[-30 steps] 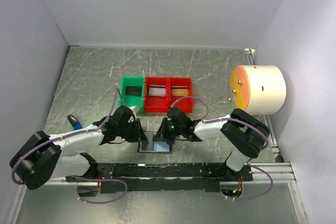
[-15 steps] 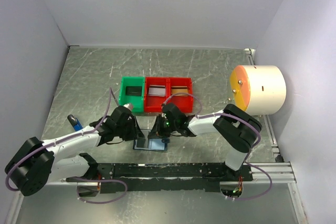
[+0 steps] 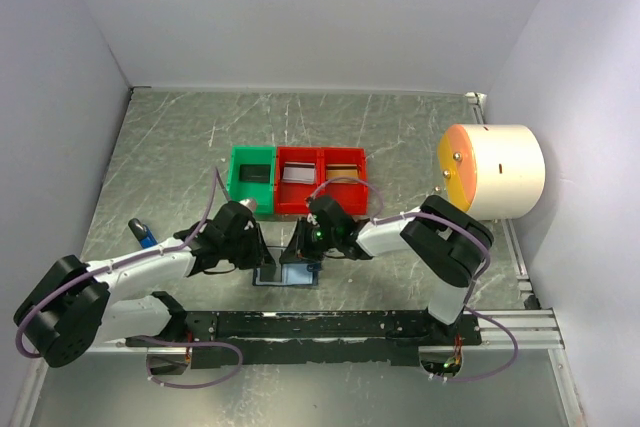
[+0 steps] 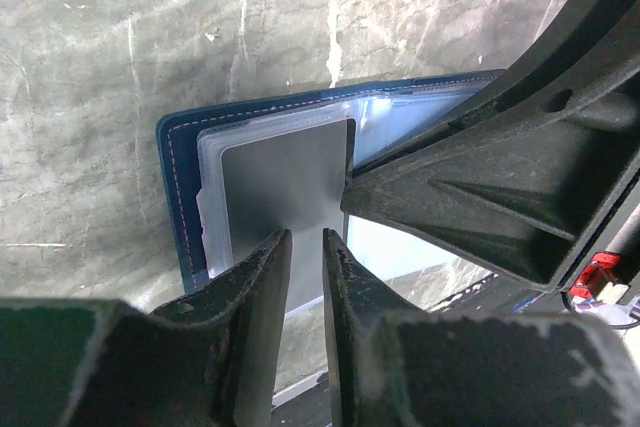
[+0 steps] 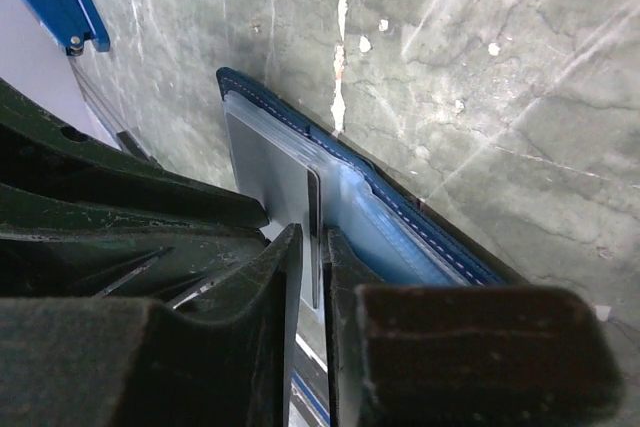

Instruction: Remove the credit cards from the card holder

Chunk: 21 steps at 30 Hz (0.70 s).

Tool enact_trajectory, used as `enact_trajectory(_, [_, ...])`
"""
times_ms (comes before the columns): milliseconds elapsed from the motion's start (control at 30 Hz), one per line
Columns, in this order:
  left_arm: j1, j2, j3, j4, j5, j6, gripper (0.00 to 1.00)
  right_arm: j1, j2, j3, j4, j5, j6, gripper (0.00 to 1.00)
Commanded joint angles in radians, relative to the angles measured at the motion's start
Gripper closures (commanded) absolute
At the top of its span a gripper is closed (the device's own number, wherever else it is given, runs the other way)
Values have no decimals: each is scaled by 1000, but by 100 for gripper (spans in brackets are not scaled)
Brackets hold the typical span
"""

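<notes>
Grey marbled tabletop [image 3: 400,137] carries the dark navy folding card holder [image 3: 297,275], spread open at 6 o'clock so its inside faces up. Left tool [image 4: 304,239], jaws slightly parted, lines up on the silvery grey credit card [image 4: 285,182], probably to draw it out. The right tool [image 5: 314,235] straddles that card's edge, clamped or not I cannot tell.

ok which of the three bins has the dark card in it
The green bin, leftmost; the middle red bin holds a pale card, the right red bin a tan card.
</notes>
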Motion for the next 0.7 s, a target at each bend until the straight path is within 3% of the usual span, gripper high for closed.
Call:
enact_trajectory(0, [-5,14,-27,-110,-29,43,68,4,8,-26,5,45,3,88])
enact_trajectory(100, [-4,-1,-33,-128,-43,37,68,3,-18,-34,-4,55,-7,100])
enact_trajectory(333, [-4,-48,-31,-179,-89,4,61,0,-52,-45,-45,64,-17,100])
enact_trajectory(533, [-5,-75,-20,-192,-106,3,53,1,-22,-18,-66,37,-33,85])
enact_trajectory(667, [-6,-15,-11,-173,-86,8,57,1,-7,-7,-59,29,-31,80])
